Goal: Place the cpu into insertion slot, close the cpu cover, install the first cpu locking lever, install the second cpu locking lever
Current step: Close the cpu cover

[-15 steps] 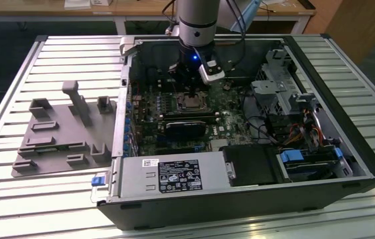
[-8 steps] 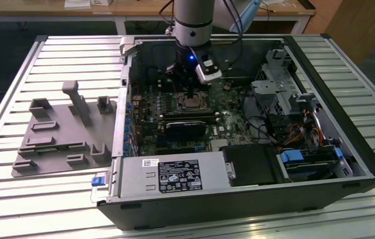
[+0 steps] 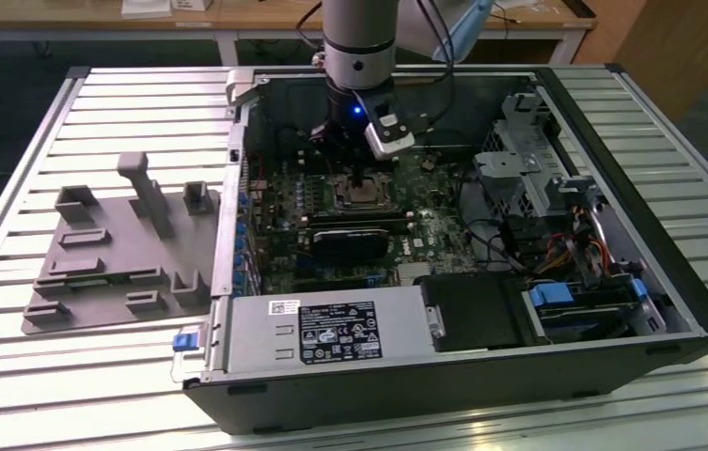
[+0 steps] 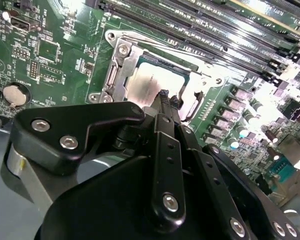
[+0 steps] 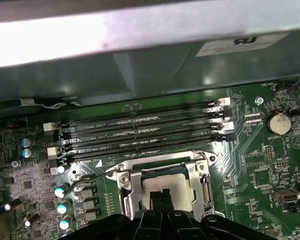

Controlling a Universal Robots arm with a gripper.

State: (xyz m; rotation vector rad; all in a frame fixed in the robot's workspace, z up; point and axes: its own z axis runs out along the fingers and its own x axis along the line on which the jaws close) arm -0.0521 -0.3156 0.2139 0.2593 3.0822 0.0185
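The cpu (image 5: 165, 181) lies in the insertion slot (image 3: 360, 193) on the green board, its pale metal face showing in both wrist views (image 4: 147, 82). The silver cpu cover (image 5: 126, 192) lies flat around it, framing the chip (image 4: 121, 67). A thin wire locking lever (image 5: 92, 175) runs beside the socket; whether it is latched I cannot tell. My gripper (image 5: 161, 194) hangs just over the chip with its two black fingers pressed together and nothing between them. Its tip (image 4: 164, 96) is above the chip's edge. In the exterior view the gripper (image 3: 356, 160) stands inside the open case.
Long black memory slots (image 5: 140, 132) run next to the socket, with the case wall (image 5: 140, 65) beyond them. A coin battery (image 5: 276, 121) sits on the board. The power supply (image 3: 322, 329) and drive bays (image 3: 579, 301) line the case. A grey fixture (image 3: 116, 254) lies on the table.
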